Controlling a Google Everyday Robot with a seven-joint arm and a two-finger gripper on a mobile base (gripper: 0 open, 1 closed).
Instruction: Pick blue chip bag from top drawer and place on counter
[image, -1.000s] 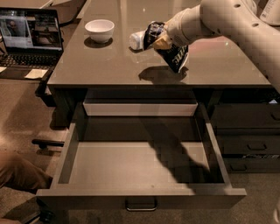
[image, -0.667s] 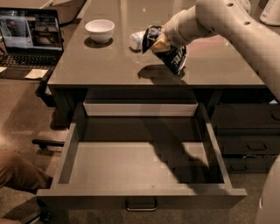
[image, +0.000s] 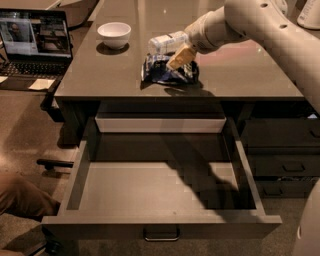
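One item matters most: the blue chip bag is out of the top drawer and lies on the tabletop, near the front edge and directly above the open drawer. The tool sits well above the bag. It is open and has released the foil.

Judging by this, the task is through its last step, setting the bag down. The tool has already let go of the foil. Now it should rise straight up so the bag is not dragged toward the edge. A plastic bottle lies just behind the bag, so the arm should avoid swinging back into it.
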